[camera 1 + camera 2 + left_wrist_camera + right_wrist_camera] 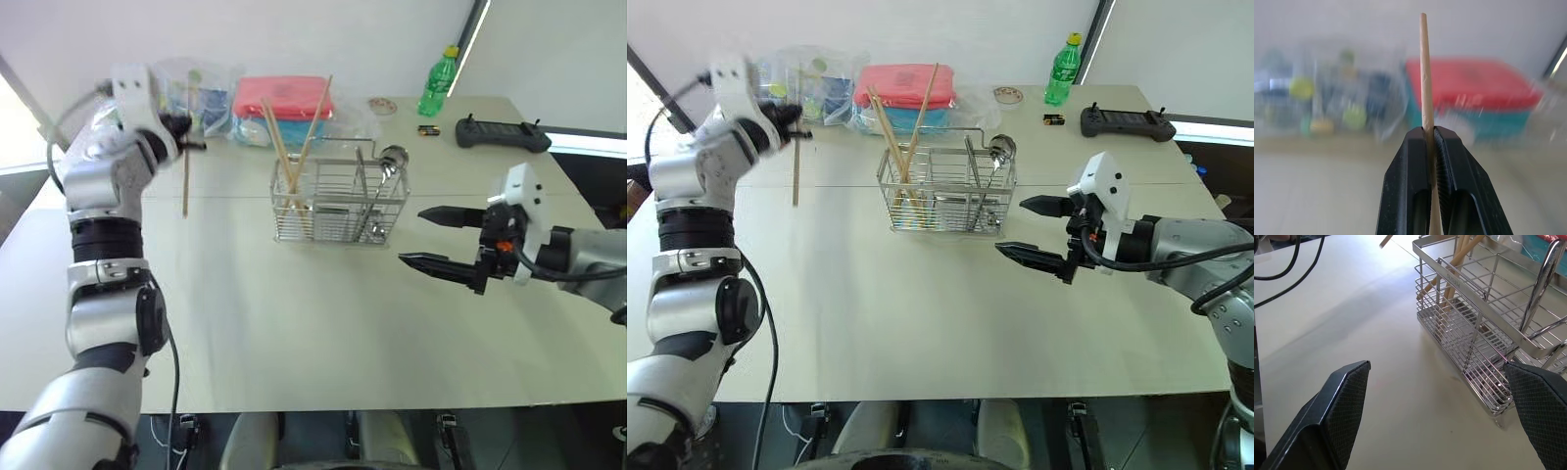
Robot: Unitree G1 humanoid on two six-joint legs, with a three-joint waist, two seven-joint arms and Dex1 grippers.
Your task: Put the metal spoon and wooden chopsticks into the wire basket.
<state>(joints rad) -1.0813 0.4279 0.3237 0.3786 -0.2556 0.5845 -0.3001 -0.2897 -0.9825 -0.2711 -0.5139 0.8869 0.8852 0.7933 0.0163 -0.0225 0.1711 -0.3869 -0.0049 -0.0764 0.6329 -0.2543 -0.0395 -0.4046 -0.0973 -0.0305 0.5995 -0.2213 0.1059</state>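
Right gripper (438, 238): hovering well above the table (294, 333), fingers spread wide apart and gripping nothing.
Wire basket (338, 201): sitting just ahead of the right gripper's open fingertips, well off to the side of the raised left gripper.
Wooden chopsticks (290, 147): several are leaning upright in the basket compartment farthest from the right gripper (tips poking well above the rim).
Metal spoon (384, 176): standing in the basket end nearest the right gripper, round bowl up.
Left gripper (186, 137): lifted high, fingers pinching together on a single chopstick (185, 181), which is hanging down below them.
Red-lidded box (284, 103): resting beyond the basket, far past both grippers.
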